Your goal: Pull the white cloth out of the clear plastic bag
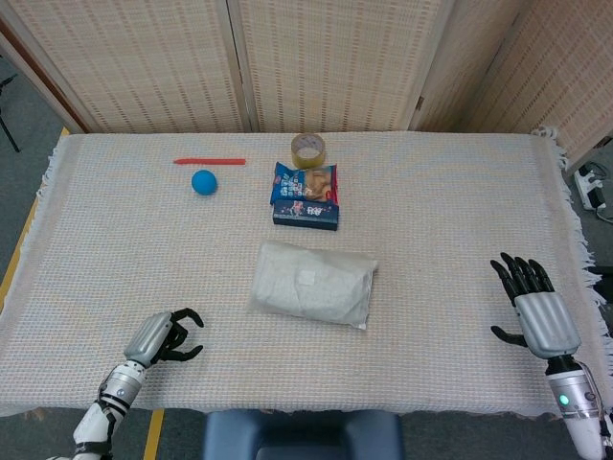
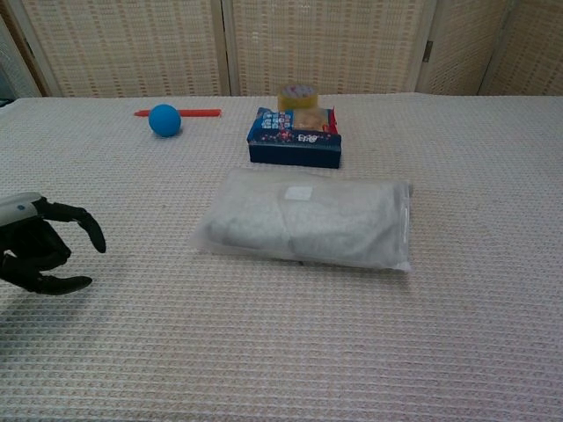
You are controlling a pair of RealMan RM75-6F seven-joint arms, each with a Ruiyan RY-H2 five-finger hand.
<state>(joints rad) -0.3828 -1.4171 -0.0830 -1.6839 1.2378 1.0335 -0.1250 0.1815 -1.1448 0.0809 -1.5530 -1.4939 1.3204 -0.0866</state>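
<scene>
Your clear plastic bag (image 1: 312,284) with the white cloth (image 2: 299,218) lies lengthwise left-right; left hand (image 1: 165,336) and right hand (image 1: 538,311) both empty, fingers apart.

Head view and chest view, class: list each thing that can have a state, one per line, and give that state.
clear plastic bag: lying flat, untouched.
white cloth: folded, fully inside the bag.
left robot hand: fingers curled but apart, holding nothing, short of the bag.
right robot hand: fingers spread, empty, near the table's right edge.
blue ball: resting beside the red pen.
tape roll: lying flat behind the snack packet.
</scene>
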